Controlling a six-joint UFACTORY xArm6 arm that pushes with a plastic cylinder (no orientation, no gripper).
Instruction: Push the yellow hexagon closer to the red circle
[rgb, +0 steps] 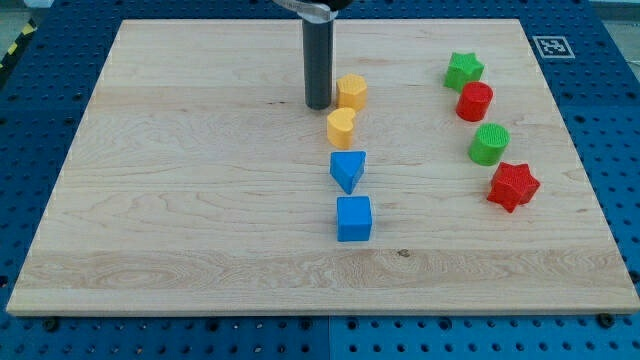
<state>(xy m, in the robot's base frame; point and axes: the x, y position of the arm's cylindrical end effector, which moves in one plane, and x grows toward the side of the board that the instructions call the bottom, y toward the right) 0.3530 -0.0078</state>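
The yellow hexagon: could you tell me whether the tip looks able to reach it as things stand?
Probably yes: my tip stands just to the view's left of the yellow hexagon, with no block between them.

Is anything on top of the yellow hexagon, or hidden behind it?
Nothing rests on the yellow hexagon; its top face is bare. My tip stands just to its left, beside it, not over it. Behind it only wooden board shows. Whether tip and hexagon touch is unclear.

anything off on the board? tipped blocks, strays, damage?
Nothing stands out. All eight blocks sit flat on the wooden board, none tipped or over an edge. My tip rests just to the view's left of the yellow hexagon, with the red circle far to the view's right.
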